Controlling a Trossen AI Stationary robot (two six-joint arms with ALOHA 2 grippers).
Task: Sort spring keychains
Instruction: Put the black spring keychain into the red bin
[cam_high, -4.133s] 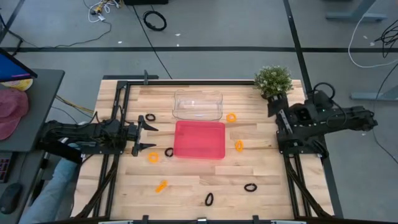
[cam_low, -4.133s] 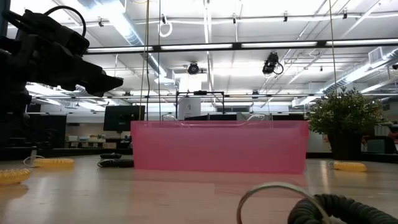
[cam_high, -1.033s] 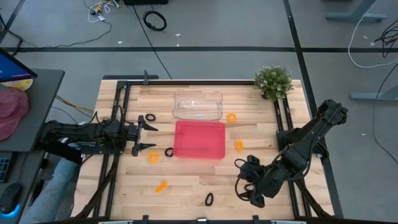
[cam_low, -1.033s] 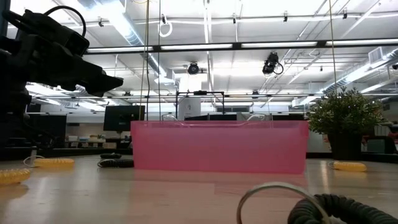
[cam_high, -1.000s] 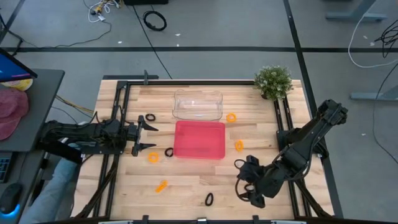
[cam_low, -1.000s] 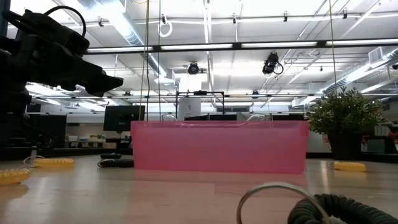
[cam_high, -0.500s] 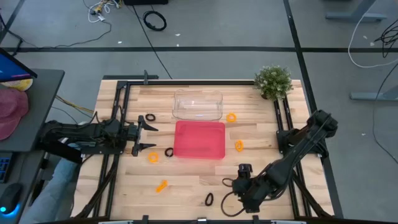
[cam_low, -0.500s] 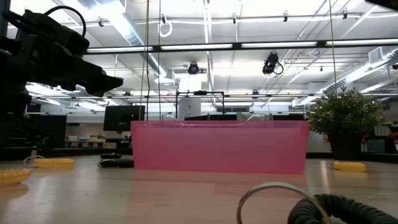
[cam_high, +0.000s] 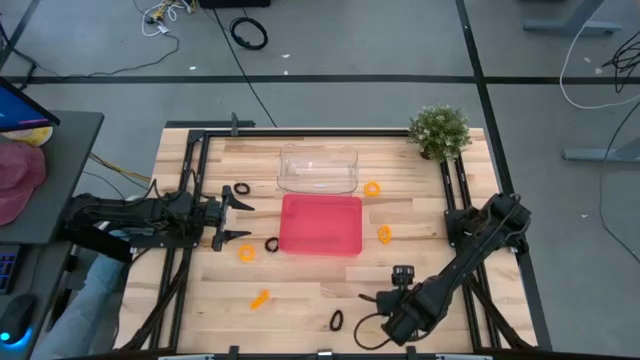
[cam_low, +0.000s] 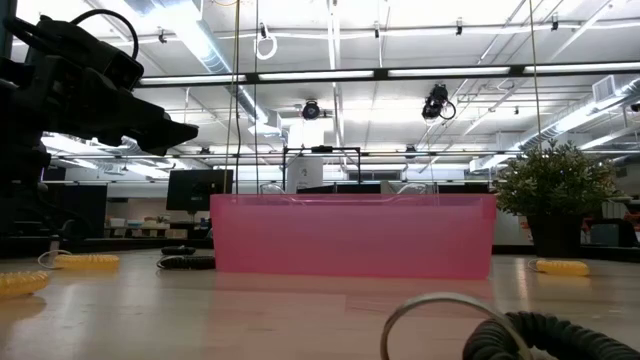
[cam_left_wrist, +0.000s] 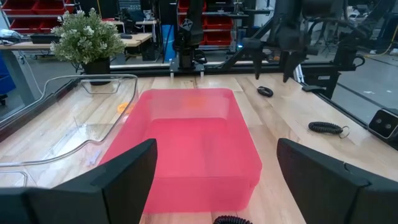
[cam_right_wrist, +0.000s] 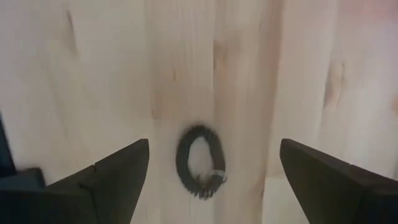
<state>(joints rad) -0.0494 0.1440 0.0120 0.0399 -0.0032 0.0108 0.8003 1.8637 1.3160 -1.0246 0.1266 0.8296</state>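
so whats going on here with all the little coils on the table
The right gripper hangs open over a black spring keychain near the table's front edge, not gripping it yet. The left gripper waits open at the left, facing the pink tray. Both the tray and the clear bin behind it look empty; orange keychains and black ones lie scattered on the wood.

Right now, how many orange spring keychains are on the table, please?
4 orange keychains: two right of the pink tray, two left; the right arm may hide others.
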